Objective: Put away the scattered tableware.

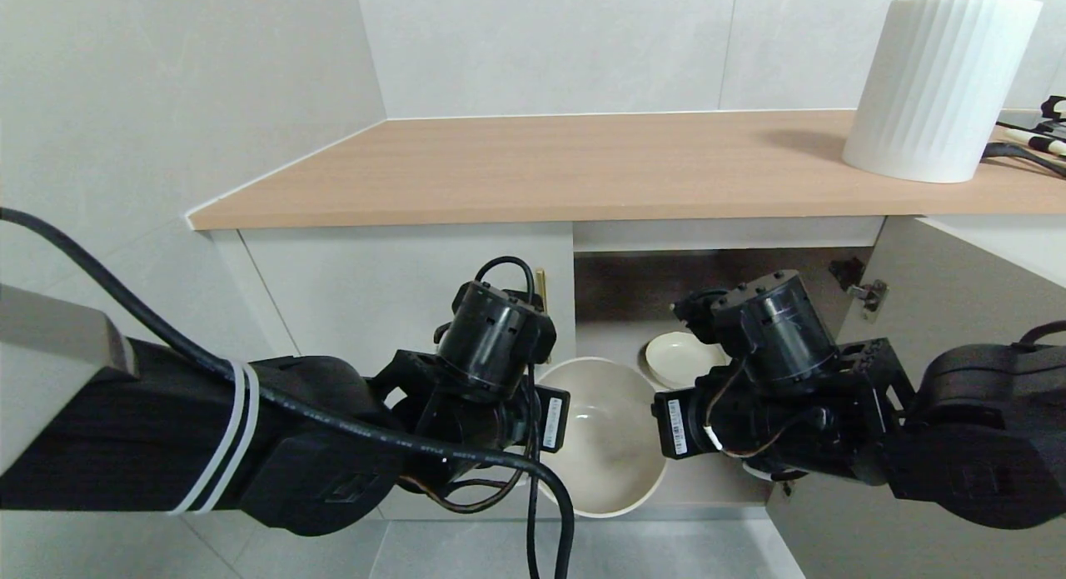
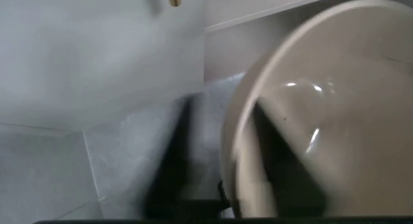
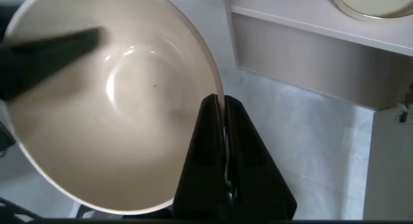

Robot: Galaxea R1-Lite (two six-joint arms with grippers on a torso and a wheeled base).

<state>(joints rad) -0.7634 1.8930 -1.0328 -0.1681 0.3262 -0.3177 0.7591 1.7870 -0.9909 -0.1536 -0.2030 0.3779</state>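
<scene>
Large cream bowl [image 1: 604,437] is held just in front of the open cabinet [image 1: 716,271], over its front edge. Right tool is clamped tight on the bowl's rim; left tool is opening at the opposite side. Small dish [image 1: 679,356] lies inside the cabinet.

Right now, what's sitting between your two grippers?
The large cream bowl, gripped at the rim by the right gripper, with the left gripper opening at the opposite side; the head view shows it spanning the gap.

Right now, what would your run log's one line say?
bowl held by right gripper, jaws shut on rim, left gripper opening | plate in open cabinet
</scene>
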